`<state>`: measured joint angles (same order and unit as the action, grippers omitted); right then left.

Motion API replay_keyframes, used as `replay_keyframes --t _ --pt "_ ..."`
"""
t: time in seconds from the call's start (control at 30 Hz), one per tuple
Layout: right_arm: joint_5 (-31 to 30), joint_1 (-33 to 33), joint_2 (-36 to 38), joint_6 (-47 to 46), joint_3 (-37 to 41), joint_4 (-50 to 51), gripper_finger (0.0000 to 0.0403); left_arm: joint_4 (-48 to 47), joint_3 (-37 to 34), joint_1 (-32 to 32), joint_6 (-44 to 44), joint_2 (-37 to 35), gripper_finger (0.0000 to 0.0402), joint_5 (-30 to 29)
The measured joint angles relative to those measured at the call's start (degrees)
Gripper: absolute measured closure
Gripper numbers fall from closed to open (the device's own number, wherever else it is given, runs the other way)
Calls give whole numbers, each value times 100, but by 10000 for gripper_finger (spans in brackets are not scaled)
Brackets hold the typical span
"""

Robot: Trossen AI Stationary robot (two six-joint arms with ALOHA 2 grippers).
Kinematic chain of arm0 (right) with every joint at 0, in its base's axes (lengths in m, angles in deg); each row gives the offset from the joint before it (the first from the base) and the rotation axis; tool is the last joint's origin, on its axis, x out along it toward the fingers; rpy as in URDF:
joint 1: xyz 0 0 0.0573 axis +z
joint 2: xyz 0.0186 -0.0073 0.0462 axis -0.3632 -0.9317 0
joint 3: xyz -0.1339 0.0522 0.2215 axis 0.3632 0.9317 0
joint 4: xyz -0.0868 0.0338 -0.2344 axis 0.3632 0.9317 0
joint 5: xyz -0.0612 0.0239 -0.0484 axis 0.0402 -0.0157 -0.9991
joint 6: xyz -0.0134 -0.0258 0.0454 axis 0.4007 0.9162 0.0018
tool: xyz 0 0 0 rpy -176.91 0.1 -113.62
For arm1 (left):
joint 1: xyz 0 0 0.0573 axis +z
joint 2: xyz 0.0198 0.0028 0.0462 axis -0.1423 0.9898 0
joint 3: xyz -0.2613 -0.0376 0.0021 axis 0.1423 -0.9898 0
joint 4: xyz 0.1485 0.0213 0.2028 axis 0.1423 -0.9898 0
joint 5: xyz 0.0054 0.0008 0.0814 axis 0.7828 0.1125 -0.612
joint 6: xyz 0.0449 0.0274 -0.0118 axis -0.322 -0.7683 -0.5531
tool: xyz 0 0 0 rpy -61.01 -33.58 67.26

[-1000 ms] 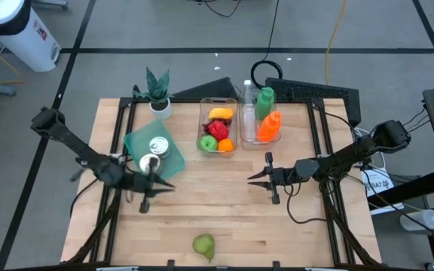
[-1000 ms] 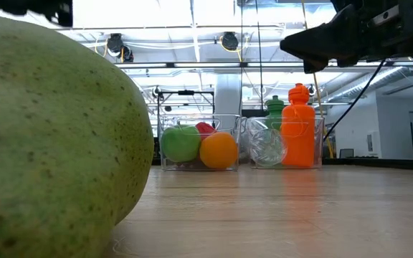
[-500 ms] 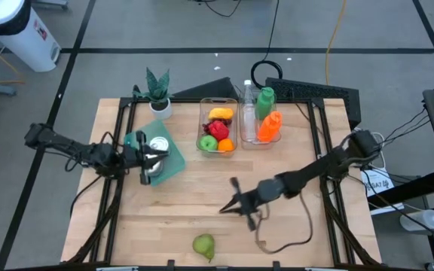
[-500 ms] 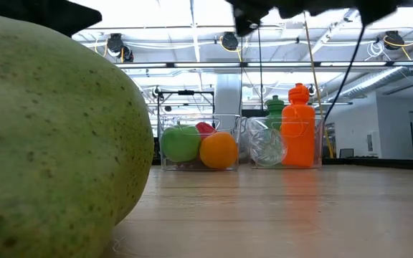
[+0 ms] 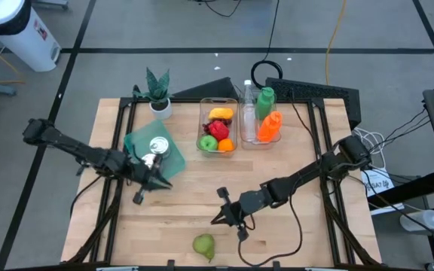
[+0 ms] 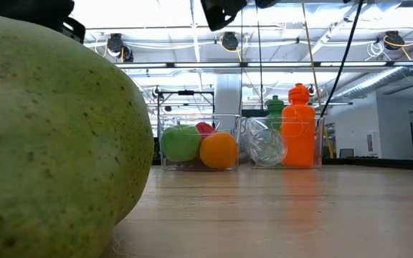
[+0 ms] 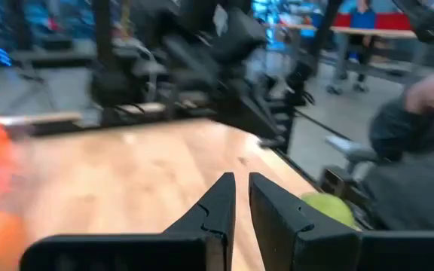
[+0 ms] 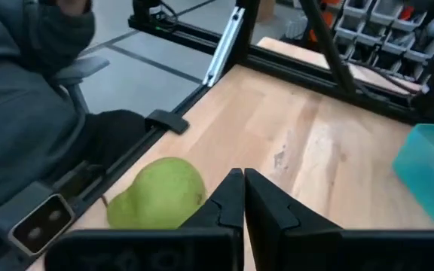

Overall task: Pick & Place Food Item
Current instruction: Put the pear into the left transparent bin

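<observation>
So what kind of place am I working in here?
Probably a robotics lab or workshop: a wooden table on a black metal frame, cables trailing over a bare floor, open ceiling trusses and ducts behind, and staged props such as the pear.

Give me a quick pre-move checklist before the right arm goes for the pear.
1. Pear located: ok, lying alone on the table by its front edge.
2. Right gripper lined up: not ok, well above the table, pointing to the right of the pear in the right wrist view.
3. Right gripper ready to grasp: not ok, fingers shut with nothing between them; open them first.
4. Left gripper out of the way: ok, shut and empty, near the teal pad, away from the pear.
5. Fruit bin has room: cannot tell, several fruits already inside.
6. Pear stability: cannot tell, it may roll when touched.
</observation>
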<state>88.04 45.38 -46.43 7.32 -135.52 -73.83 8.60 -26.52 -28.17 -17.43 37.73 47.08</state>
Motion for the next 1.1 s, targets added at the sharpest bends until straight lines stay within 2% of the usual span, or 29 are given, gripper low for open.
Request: replay_keyframes --t 0.17,0.3,0.43,0.53,0.67,0.83,0.97,1.1 --pt "-17 -161 151 -13 268 -100 402 1548 24 -589 210 1508 350 23" --pt "-34 -276 413 -135 745 -790 402 2337 218 -1017 732 2550 351 -92" --pt "-42 -371 704 -264 1302 -1322 402 2341 677 -1346 1477 3510 350 -450" --pt "-48 -437 960 -421 1688 -1657 401 2326 1193 -1517 1860 4182 350 -182" --pt "-74 -486 1310 -468 2139 -1909 402 1750 1986 -1687 2054 4987 351 454" --pt "-234 -488 1707 -455 2516 -2109 402 366 3133 -1697 2184 5690 350 1054" --pt "-502 -490 1934 -452 2666 -2129 402 -799 4164 -1506 2201 6082 350 1873" --pt "-505 -488 1964 -452 2701 -2136 401 -1739 5011 -1336 2201 6470 351 2006"
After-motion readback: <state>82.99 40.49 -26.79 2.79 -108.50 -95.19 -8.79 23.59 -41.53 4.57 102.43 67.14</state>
